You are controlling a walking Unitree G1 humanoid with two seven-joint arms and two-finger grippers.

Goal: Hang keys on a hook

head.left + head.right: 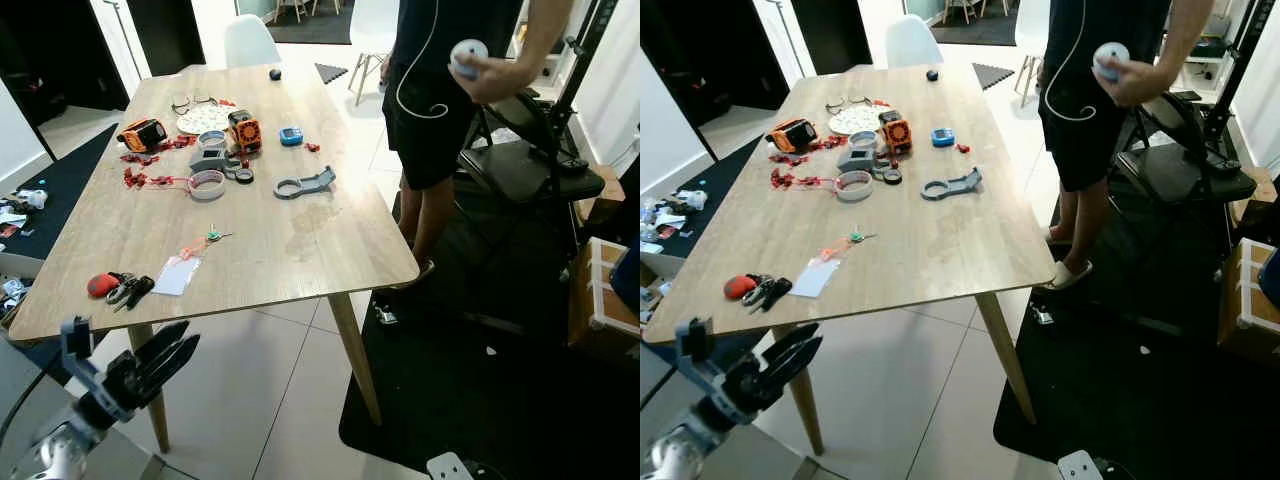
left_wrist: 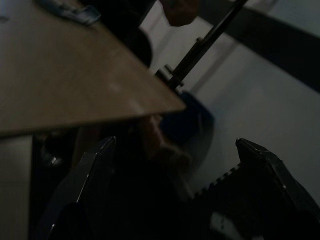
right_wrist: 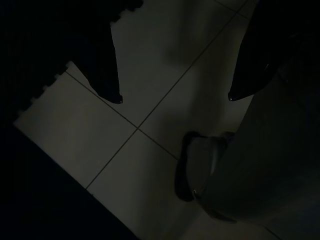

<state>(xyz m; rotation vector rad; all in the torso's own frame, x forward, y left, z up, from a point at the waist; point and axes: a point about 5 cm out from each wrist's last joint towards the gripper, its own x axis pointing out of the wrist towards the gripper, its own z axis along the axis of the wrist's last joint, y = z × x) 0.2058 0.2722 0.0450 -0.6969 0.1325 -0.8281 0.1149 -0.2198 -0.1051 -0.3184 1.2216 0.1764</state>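
A bunch of keys (image 1: 128,289) with a red fob (image 1: 100,285) lies near the front left corner of the wooden table (image 1: 300,240). A small key with an orange and green tag (image 1: 207,239) lies a little further in. My left gripper (image 1: 190,334) is below and in front of the table's front edge, under the red-fob keys. It points up toward the table. In the left wrist view its fingers (image 2: 100,155) stand wide apart, open, with the table's top at the upper left. My right gripper (image 3: 174,99) hangs open over the tiled floor.
A person (image 1: 450,90) stands at the table's right side holding a white round object (image 1: 468,52). On the table lie a grey tool (image 1: 305,185), a tape roll (image 1: 207,185) and orange gadgets (image 1: 243,131). A white chair (image 1: 250,40) stands at the far end. A black mat (image 1: 480,400) is on the right.
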